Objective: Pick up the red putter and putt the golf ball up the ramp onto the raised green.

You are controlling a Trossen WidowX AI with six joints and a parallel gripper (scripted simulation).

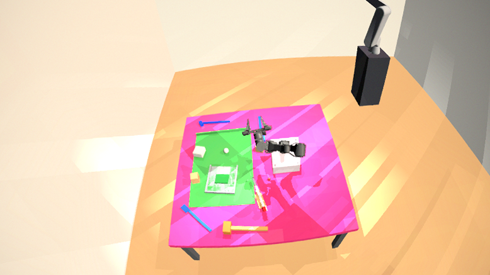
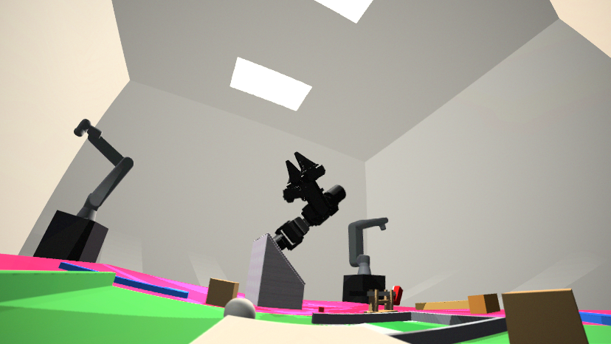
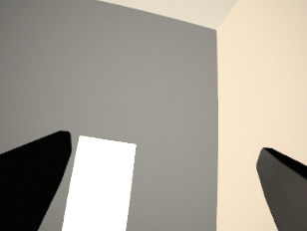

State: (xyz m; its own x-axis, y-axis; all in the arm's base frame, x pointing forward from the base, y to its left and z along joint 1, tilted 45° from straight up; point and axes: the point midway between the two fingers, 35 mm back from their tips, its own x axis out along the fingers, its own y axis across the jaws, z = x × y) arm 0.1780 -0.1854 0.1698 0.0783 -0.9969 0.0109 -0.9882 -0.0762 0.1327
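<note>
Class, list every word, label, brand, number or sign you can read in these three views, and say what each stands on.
No text can be read in any of the three views.
The golf ball shows no lettering.
The blue mallet-like tool at the table's far edge is too small in the top view to rule out fine print.

From where I sit at the controls, I can read no text, label, brand, number or sign in the top or exterior view. My wrist view gives me no legible lettering or figures either.
</note>
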